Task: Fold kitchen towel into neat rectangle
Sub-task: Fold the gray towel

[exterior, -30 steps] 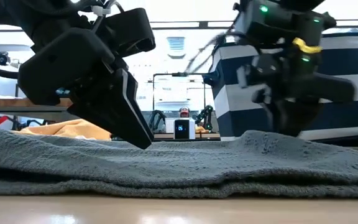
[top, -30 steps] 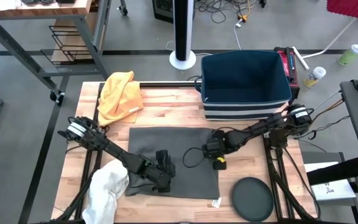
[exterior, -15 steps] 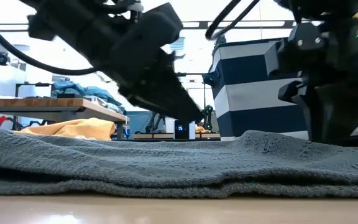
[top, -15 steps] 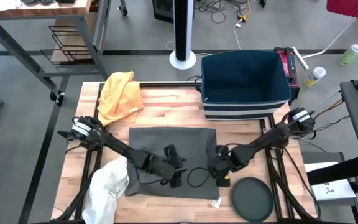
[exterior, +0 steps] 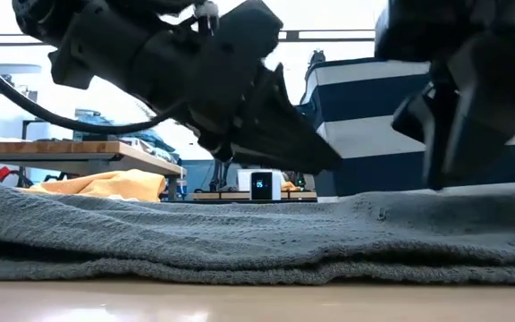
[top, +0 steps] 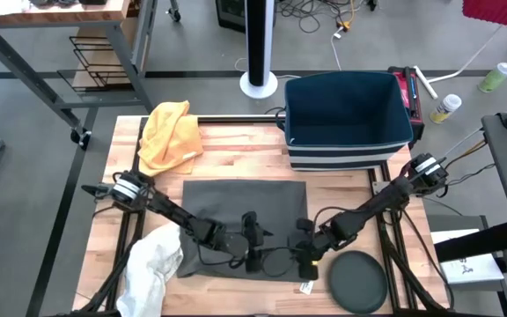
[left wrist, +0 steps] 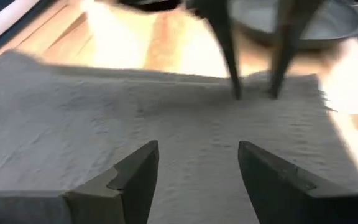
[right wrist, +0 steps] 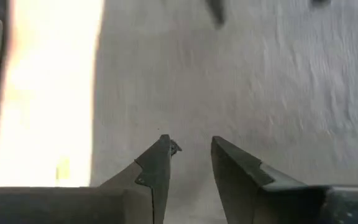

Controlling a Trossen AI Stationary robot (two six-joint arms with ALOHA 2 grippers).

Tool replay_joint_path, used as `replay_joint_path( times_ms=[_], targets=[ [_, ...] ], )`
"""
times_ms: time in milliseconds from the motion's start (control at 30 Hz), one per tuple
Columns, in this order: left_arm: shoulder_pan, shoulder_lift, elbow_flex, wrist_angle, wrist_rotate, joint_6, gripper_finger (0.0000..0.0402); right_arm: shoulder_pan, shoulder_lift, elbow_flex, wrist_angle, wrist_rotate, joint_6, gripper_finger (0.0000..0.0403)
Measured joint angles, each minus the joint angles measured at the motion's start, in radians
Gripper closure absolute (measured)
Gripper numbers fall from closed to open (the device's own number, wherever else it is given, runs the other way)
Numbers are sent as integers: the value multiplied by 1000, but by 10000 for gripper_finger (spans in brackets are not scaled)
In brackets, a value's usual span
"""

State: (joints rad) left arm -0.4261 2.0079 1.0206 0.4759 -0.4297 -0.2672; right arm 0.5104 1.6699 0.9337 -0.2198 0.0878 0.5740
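The dark grey knitted kitchen towel [top: 240, 224] lies flat on the wooden counter [top: 236, 150]. Left gripper [top: 252, 254] and right gripper [top: 304, 255] hover partly open and empty over its right half. Pinching only the top layer, or unevenly, would likely skew the fold.

A: Non-task items on the wooden table [top: 236, 145]?
B: Yellow cloth [top: 169, 134] at the far left corner, white cloth [top: 152, 262] on the near left edge.
A: Right side?
B: Navy striped bin [top: 349, 119] at the far edge; dark round lid [top: 356, 281] at the near right corner.
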Motion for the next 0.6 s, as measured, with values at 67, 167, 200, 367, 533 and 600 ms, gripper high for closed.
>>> replay_joint_path(
  times_ms=[67, 167, 200, 367, 533, 600],
  targets=[
    [-14, 0, 0, 21, 3, 26, 178, -6, 0, 0, 18, 48, -10, 298],
    [-33, -1, 0, 48, 2, 51, 170, -18, 1, 0, 16, 141, -13, 300],
    [-35, -1, 0, 47, 2, 50, 168, -22, 1, 0, 15, 160, -17, 299],
    [-32, -1, 0, 28, -2, 41, 166, -21, -10, 8, -115, 167, -13, 293],
    [-33, -1, 0, 23, -3, 42, 166, 18, -43, 15, -260, 167, 69, 300],
    [-33, -1, 0, 23, -3, 42, 166, 37, -51, 15, -252, 166, 72, 304]
  ],
)
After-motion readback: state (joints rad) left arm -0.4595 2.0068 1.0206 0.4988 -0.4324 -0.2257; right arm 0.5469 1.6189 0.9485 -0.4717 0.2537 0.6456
